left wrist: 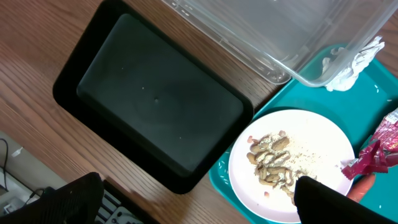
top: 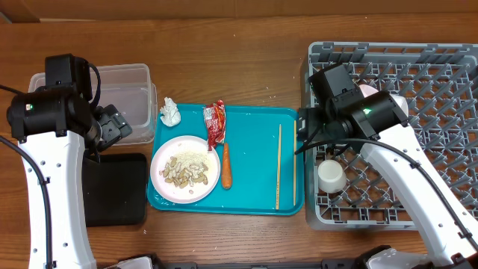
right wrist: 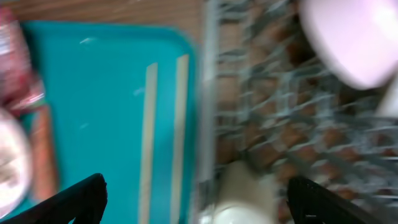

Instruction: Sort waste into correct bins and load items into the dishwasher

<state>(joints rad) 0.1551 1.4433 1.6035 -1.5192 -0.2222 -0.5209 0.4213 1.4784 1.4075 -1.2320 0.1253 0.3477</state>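
**Both end effectors empty; tray not yet cleared, rack partly loaded**

Layout. The teal tray (top: 254,127) sits mid-worktop (top: 224,52) between the bins on the left and the dish rack (top: 433,75) on the right, so each arm has a short reach to its own destination. On the tray:
- plate (top: 158,158) carrying rice and food scraps (top: 187,170)
- carrot (top: 225,166) just beside the plate
- red wrapper (top: 216,123) above the carrot
- tissue (top: 171,112) at the tray's far left corner, next to the clear tub (top: 138,75)
- chopsticks (top: 278,166) lying parallel near the right edge

The black tray (top: 119,187) lies in front of the tub, touching or nearly touching the teal tray. Both bins look empty from the left wrist view.

Rack. A cup (top: 331,176) stands in the near left part. A pink-sided bowl (right wrist: 354,37) rests further back. The right wrist view is motion-blurred, so how it seats on the pegs is unclear.

Left end effector (left wrist: 199,186): fingers spread wide, nothing between them. It hovers over the edge where the black tray meets the tub, touching nothing.

Right end effector (right wrist: 197,186): fingers well apart and empty, over the rack's left rim, with the cup below and the chopsticks just beside it.

Judgement: the right arm is placed to take the chopsticks next. All the waste remains unsorted.
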